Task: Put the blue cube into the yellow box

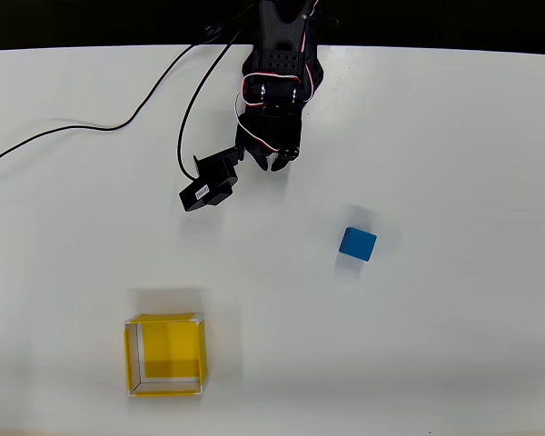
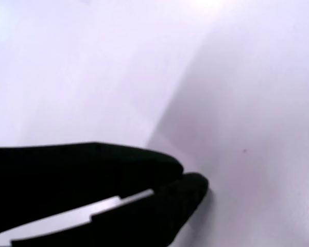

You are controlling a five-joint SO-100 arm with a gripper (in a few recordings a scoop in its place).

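The blue cube (image 1: 358,243) rests on the white table right of centre in the overhead view. The yellow box (image 1: 164,354) sits open-topped near the front left, with nothing inside it. My black gripper (image 1: 274,161) hangs near the table's back edge, up and to the left of the cube and well apart from it. In the wrist view the gripper (image 2: 188,177) has its two black fingertips pressed together over bare white table, with nothing between them.
A black camera module (image 1: 209,187) on a cable juts out to the left of the gripper. A black cable (image 1: 91,127) trails across the table's back left. Open white table (image 1: 436,345) lies between cube, box and arm.
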